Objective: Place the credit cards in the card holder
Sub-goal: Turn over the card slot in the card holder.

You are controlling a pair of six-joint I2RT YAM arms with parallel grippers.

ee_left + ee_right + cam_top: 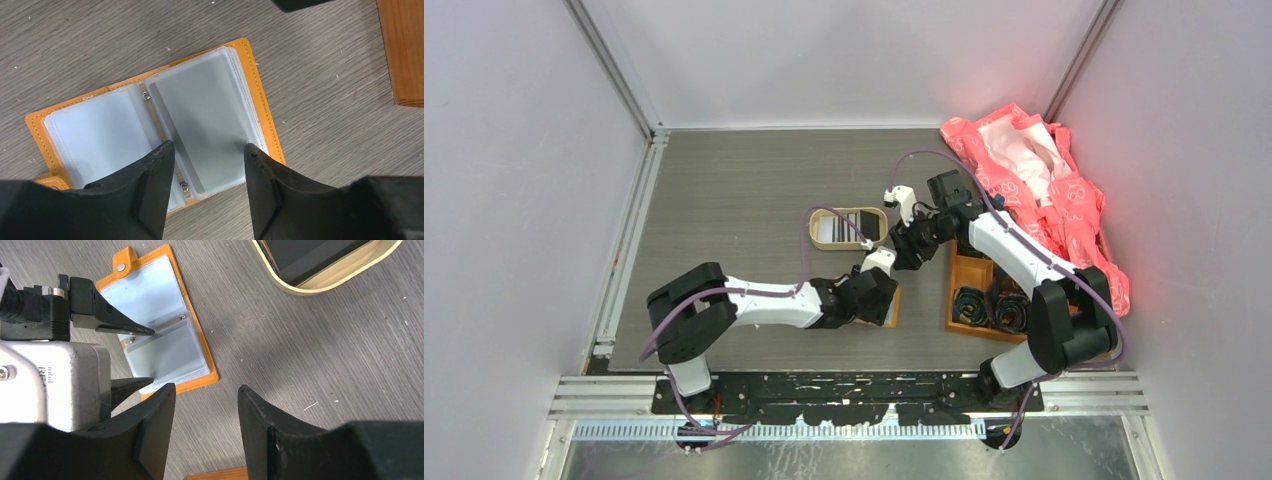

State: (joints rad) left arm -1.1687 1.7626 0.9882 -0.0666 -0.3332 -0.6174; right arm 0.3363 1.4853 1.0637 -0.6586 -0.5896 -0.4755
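The orange card holder point(200, 105) lies open and flat on the table, its clear sleeves facing up. The right-hand sleeve shows a grey card-like shape with a darker stripe. My left gripper point(208, 147) is open and empty, its fingers straddling the holder's near edge just above it. In the right wrist view the holder point(160, 335) shows its snap stud point(120, 267), with the left gripper's fingers point(125, 328) over it. My right gripper point(206, 387) is open and empty over bare table beside the holder. Cards point(852, 222) lie in the oval beige tin point(819, 232).
The tin's rim point(325, 282) is at the top right of the right wrist view. An orange wooden tray point(969, 268) holding dark rolled items stands right of the holder; its edge point(400, 50) is close. A pink bag point(1034, 180) lies at the back right.
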